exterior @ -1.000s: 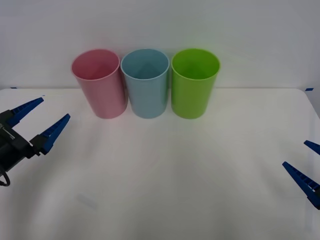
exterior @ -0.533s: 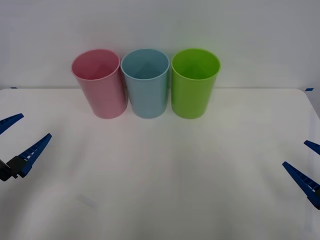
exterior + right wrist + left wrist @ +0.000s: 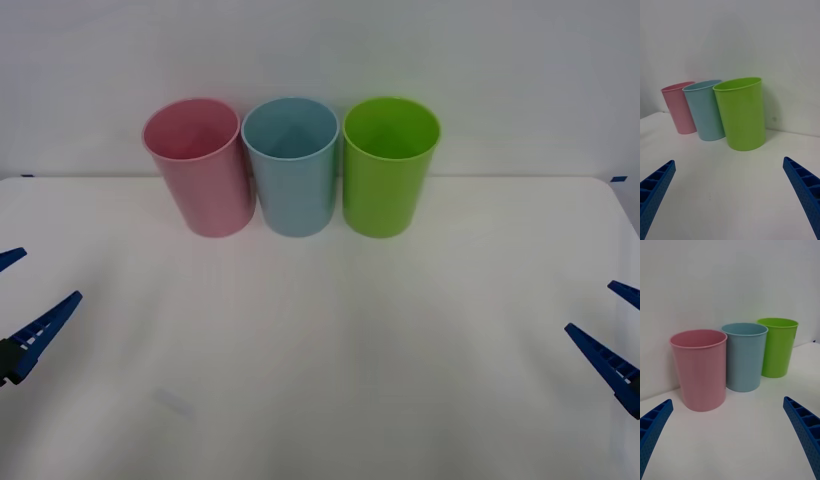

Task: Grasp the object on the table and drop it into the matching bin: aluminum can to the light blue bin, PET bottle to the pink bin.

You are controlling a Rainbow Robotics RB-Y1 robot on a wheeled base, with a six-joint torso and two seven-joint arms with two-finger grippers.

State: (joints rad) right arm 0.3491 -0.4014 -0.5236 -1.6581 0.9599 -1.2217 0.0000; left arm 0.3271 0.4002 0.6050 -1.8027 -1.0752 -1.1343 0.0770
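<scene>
You've got no can on the table (image 3: pixel 330 350); likely it's already inside the blue bin (image 3: pixel 291 165), though you can't see to its bottom. That bin sits between the pink bin (image 3: pixel 198 165) and green bin (image 3: pixel 390 165), well ahead of both grippers. Left gripper (image 3: pixel 18 300) has pulled back to the table's edge since a second ago, fingers spread, empty. Right gripper (image 3: pixel 612 335) parked, spread too. Drop looks done.

The left end effector (image 3: pixel 22 297) has drawn back toward the near left edge of the bench (image 3: pixel 330 340), fingers spread
</scene>
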